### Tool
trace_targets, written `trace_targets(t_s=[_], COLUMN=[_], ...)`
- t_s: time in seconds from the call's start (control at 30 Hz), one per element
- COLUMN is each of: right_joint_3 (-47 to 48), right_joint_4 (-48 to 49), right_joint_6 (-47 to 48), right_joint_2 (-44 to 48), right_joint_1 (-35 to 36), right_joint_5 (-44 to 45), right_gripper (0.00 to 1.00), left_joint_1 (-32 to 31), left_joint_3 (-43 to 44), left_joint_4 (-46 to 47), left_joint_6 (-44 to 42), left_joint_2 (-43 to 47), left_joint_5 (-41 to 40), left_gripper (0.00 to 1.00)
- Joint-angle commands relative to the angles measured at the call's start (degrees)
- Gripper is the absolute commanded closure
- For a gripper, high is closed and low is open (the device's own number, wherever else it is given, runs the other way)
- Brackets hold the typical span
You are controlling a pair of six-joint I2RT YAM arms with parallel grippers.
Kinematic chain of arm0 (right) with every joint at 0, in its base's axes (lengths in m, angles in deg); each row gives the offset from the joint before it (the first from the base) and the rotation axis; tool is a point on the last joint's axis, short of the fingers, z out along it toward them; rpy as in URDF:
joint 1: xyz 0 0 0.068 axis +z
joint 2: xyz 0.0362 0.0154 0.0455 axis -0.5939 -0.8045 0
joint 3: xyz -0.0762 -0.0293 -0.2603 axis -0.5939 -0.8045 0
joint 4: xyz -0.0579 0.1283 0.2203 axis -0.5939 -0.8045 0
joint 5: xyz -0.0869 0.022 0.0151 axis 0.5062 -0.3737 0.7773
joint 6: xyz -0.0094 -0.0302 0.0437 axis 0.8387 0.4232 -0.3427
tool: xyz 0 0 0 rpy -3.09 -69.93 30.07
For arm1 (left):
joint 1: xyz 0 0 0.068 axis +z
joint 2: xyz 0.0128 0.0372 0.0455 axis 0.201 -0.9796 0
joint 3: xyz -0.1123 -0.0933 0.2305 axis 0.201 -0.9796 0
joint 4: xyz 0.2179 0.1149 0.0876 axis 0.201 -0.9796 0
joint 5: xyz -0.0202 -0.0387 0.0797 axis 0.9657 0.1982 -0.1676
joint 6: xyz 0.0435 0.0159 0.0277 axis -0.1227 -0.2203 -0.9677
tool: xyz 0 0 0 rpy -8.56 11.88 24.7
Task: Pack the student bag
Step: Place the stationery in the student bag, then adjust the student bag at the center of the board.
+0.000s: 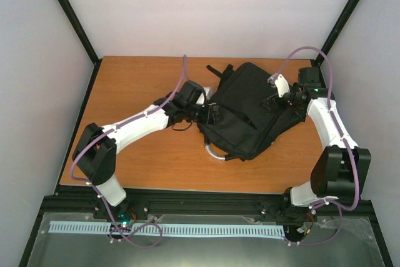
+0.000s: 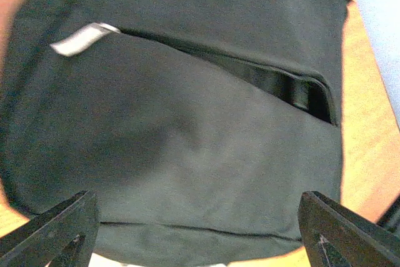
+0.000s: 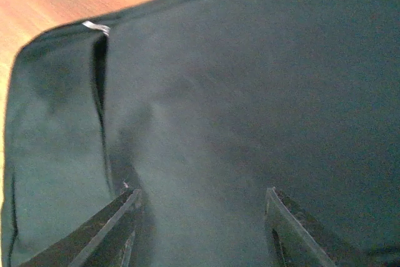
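Observation:
The student bag [image 1: 247,114], a large black backpack, lies flat in the middle of the wooden table, its pale grey loop handle [image 1: 215,151] at the near edge. My left gripper [image 1: 210,114] is at the bag's left edge, open and empty. In the left wrist view the bag [image 2: 187,148] fills the frame, with a zip slit [image 2: 275,82] and a pale pull tab [image 2: 81,39]; the gripper [image 2: 197,204] has its jaws wide apart. My right gripper [image 1: 276,101] is over the bag's right side. In its wrist view it [image 3: 203,198] is open above the black fabric [image 3: 250,92].
Black straps [image 1: 219,72] stick out at the bag's far side. Bare wooden table [image 1: 137,85] lies left of the bag and along the near edge [image 1: 187,173]. White walls and black frame posts [image 1: 69,14] close the table in on three sides.

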Motion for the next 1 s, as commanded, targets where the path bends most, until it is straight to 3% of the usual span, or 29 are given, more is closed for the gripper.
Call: trace_targets(t_s=[0.0,0.2,0.43,0.63,0.83,0.97], right_joint_3=[-3.8,-8.21,-9.61,-5.07,2.0,8.79], right_joint_4=[-0.35,1.28,-2.64,-4.31,-5.33,-5.89], right_joint_6=[-3.03,-3.15,0.46,-0.02,-1.87,-4.39], right_joint_2=[1.27,0.22,-6.09,-15.25,-20.98,-25.0], right_joint_1=[-4.63,-11.23,-12.34,-10.93,-0.11,7.18], right_joint_5=[3.59,8.77,8.23,3.88,5.93,6.63], right_gripper=[0.43,0.19,0.12,0.16,0.23,0.25], left_joint_1=[4.93,9.61,9.96,9.87,9.79,9.78], left_joint_3=[0.13,2.37,2.33,0.22,-5.43,-10.32], left_joint_4=[-0.47,0.2,2.17,5.51,5.49,2.78], left_joint_6=[0.21,1.01,1.54,3.25,3.73,3.76], left_joint_2=[-0.4,-6.21,-11.14,-12.09,-3.49,3.84], left_joint_5=[-1.72,1.61,6.24,11.81,9.21,5.72], left_gripper=[0.1,0.1,0.17,0.41,0.76,0.9])
